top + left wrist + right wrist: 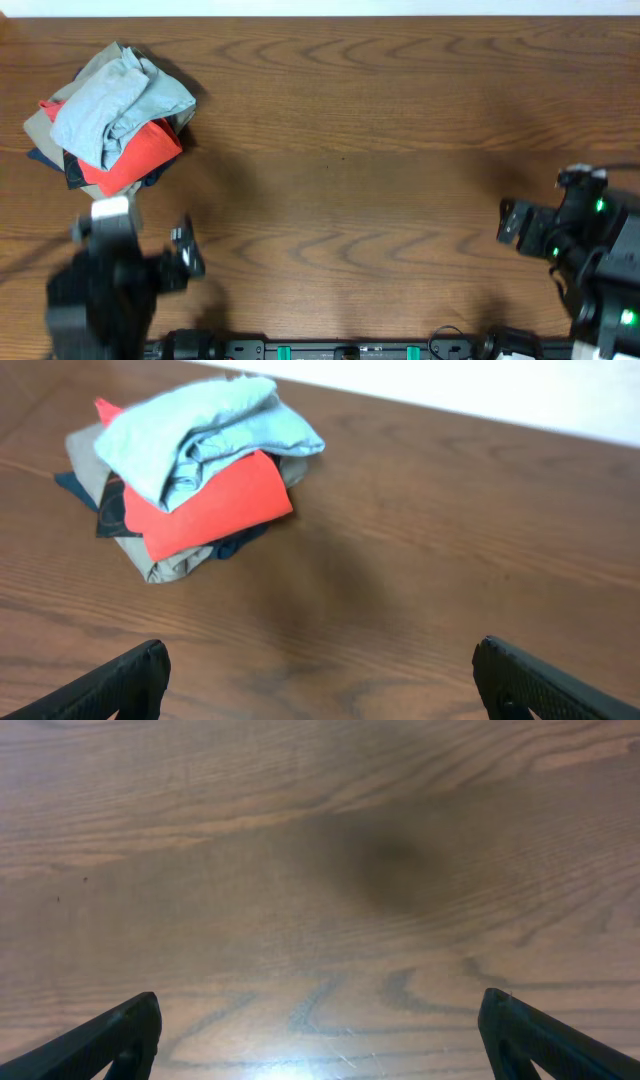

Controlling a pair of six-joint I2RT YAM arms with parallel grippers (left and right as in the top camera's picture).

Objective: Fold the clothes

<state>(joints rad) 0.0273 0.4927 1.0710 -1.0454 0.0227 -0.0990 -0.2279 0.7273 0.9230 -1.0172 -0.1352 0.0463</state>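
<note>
1. Left pincer (320,678) is spread wide and holds nothing; the pile (112,118) sits at the far left of the bench (400,110), ahead of this pincer and apart from it. A bite this wide, dropped into the heap, would likely take several garments at once; a fold cannot start from such a clump.
2. The blue garment (200,435) is crumpled on top, with no hem or corner plainly showing. A pinch mid-cloth would lift it bunched, and it would then hang twisted rather than spread.
3. The orange garment (210,505) is tucked under the blue one and over darker cloth. Pulling the top piece sideways could drag the whole stack across the wood or tip it apart.
4. Right pincer (320,1020) is equally wide and empty, over bare wood and well apart from the pile. If it must help spread a garment it has to cross the bench, and the two arms may crowd each other at the left.
5. A low approach risks the fingertips scraping the bench, while a high one may close on air or on one loose fold that slips.
6. The left arm is blurred in the overhead view, so I cannot tell its exact pose; a fast approach would make a poor grip more likely.
</note>
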